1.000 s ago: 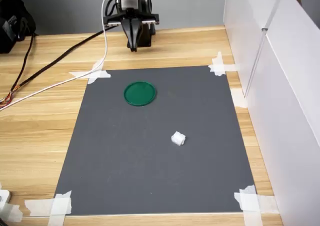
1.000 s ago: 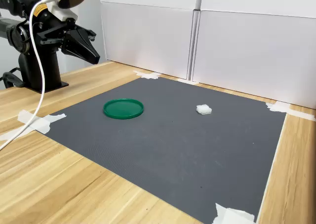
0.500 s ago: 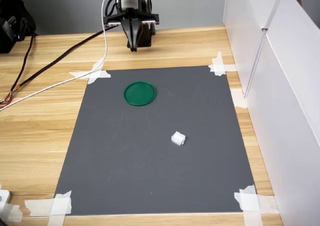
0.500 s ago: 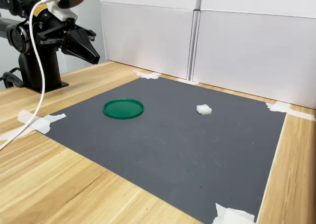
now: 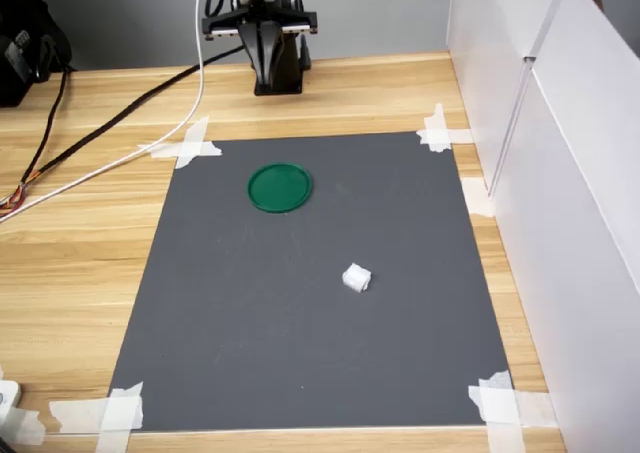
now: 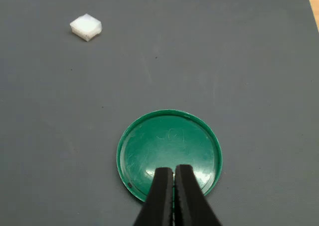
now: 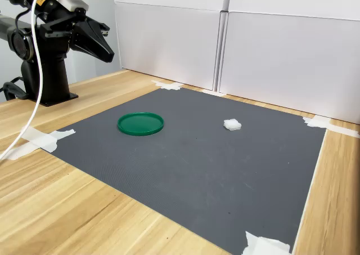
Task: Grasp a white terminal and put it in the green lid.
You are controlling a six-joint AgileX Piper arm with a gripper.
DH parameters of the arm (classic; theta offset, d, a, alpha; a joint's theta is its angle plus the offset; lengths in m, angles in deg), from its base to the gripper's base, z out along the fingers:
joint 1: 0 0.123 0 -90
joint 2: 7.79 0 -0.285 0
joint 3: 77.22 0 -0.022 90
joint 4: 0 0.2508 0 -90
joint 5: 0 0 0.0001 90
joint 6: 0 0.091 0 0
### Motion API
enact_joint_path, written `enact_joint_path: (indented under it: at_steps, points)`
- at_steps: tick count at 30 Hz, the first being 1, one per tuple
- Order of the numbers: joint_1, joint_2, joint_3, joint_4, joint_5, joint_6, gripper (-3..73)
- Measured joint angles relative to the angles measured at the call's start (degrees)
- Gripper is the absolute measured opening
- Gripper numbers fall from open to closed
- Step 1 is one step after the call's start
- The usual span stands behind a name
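Note:
The green lid (image 5: 280,188) lies flat and empty on the dark grey mat, toward the mat's far end in the first exterior view. The white terminal (image 5: 356,278) sits alone on the mat, well apart from the lid (image 7: 140,123), near the mat's middle. In the second exterior view the terminal (image 7: 232,124) is to the lid's right. My gripper (image 7: 109,57) hangs shut and empty in the air beyond the mat's far edge, near the arm's base. The wrist view shows its closed tips (image 6: 174,170) over the lid's (image 6: 169,141) near rim and the terminal (image 6: 86,27) far off.
The mat (image 5: 300,353) is taped to a wooden table with white strips at its corners (image 5: 185,148). White panels (image 5: 560,173) wall the first exterior view's right side. Cables (image 5: 90,138) trail over the wood on the first exterior view's left, beside a black object (image 5: 25,38).
The gripper has risen a little, still shut, and the white cable has lifted with it. Lid and terminal have not moved.

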Motion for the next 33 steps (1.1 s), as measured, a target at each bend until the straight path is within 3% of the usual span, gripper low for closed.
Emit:
enact_joint_path:
  at_steps: [20,33]
  points:
    - [-0.05,39.68,-25.58,-0.09,0.56,-0.33,-2.1]
    - [-0.05,61.81,-45.04,-0.18,3.69,-13.80,-2.1]
